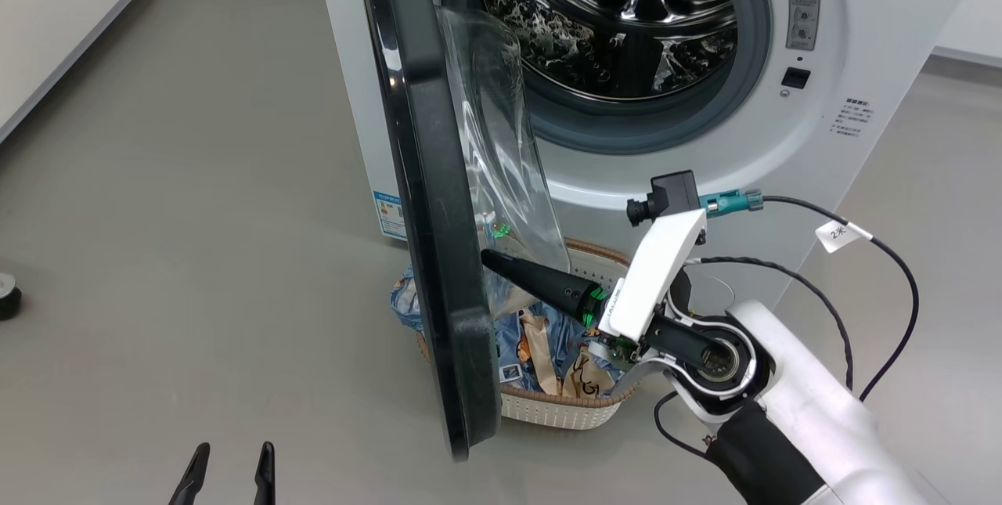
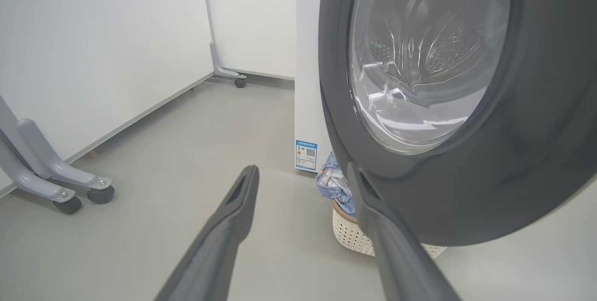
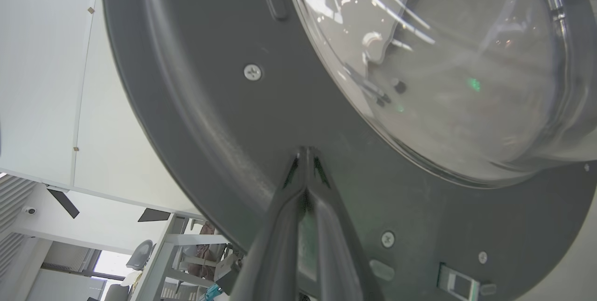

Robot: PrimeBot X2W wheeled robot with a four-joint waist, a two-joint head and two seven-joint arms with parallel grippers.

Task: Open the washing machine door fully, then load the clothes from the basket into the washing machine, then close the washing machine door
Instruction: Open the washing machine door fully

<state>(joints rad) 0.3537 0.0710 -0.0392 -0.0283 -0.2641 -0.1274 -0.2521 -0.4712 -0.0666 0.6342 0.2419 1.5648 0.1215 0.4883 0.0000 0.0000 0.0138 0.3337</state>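
The washing machine (image 1: pixel 861 59) stands with its steel drum (image 1: pixel 618 12) exposed. Its door (image 1: pixel 434 239) is swung out, edge-on in the head view, the clear glass bowl (image 1: pixel 501 153) bulging toward the drum. My right gripper (image 1: pixel 487 257) is shut, its tips pressed against the door's inner black rim (image 3: pixel 224 119) just below the glass; the same gripper (image 3: pixel 305 151) shows its fingers together in the right wrist view. Behind the door sits the basket (image 1: pixel 564 407) with the blue printed clothes (image 1: pixel 548 340). My left gripper (image 1: pixel 231 458) is open and empty at the bottom left.
Grey floor (image 1: pixel 196 215) lies to the left of the door. Wheeled grey frame legs (image 2: pixel 60 184) and a white panel (image 2: pixel 93 35) stand at the left in the left wrist view. A black cable with a tag (image 1: pixel 841 232) loops by my right arm.
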